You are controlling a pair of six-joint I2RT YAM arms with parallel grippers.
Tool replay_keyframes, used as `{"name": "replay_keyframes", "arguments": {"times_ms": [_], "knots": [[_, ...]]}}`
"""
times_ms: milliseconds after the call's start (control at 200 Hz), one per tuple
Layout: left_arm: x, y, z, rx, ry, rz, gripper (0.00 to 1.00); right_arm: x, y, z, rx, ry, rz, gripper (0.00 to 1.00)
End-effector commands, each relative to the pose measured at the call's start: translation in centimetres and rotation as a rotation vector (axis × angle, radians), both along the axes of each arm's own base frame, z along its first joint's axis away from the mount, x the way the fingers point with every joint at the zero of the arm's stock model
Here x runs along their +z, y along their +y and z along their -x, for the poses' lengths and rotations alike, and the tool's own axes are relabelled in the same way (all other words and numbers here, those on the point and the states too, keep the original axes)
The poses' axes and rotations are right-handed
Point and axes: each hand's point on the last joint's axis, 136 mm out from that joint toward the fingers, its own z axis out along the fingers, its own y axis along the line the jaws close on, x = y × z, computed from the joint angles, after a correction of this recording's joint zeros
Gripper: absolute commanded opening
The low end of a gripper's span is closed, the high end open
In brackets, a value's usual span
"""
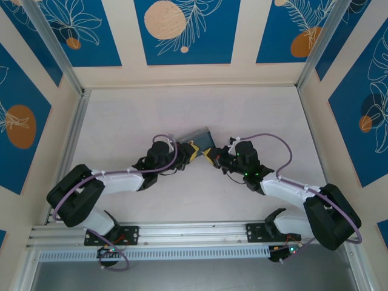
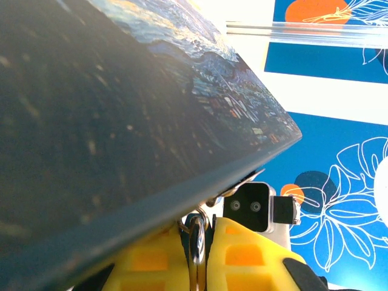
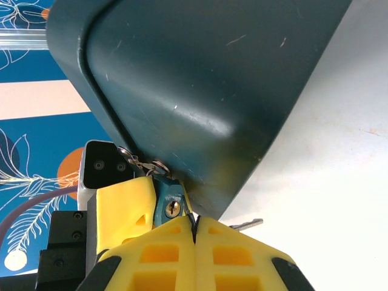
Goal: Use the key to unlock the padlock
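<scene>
The teal padlock (image 3: 170, 195) hangs from the latch of the starry-night tin (image 1: 200, 138), its brass keyhole facing the right wrist camera. My left gripper (image 1: 192, 151) is shut on the padlock. In the left wrist view the padlock's steel shackle (image 2: 197, 239) stands between the left gripper's yellow fingers (image 2: 242, 254), under the tin (image 2: 121, 91). My right gripper (image 3: 194, 219) is shut just below the keyhole. The key (image 3: 248, 224) shows as a silvery blade poking out rightward from behind the right gripper's finger, apparently pinched at the tips.
The tin (image 3: 200, 79) is tipped up off the white table (image 1: 182, 115), its dark underside facing the right gripper (image 1: 210, 157). Blue-and-cream walls (image 1: 182, 30) close in the back and sides, and an aluminium rail (image 1: 182, 229) runs along the near edge.
</scene>
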Motion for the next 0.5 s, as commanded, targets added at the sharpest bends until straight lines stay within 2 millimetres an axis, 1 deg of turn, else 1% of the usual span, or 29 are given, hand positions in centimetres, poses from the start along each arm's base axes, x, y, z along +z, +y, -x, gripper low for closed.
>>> {"name": "replay_keyframes", "arguments": {"times_ms": [0, 495], "knots": [[2.99, -0.27, -0.25, -0.011, -0.08, 0.051, 0.0, 2.57, 1.0, -0.6, 0.016, -0.067, -0.04, 0.0], [2.73, -0.18, -0.08, -0.012, -0.077, 0.046, 0.0, 3.41, 1.13, -0.67, 0.021, -0.083, -0.049, 0.0]]}}
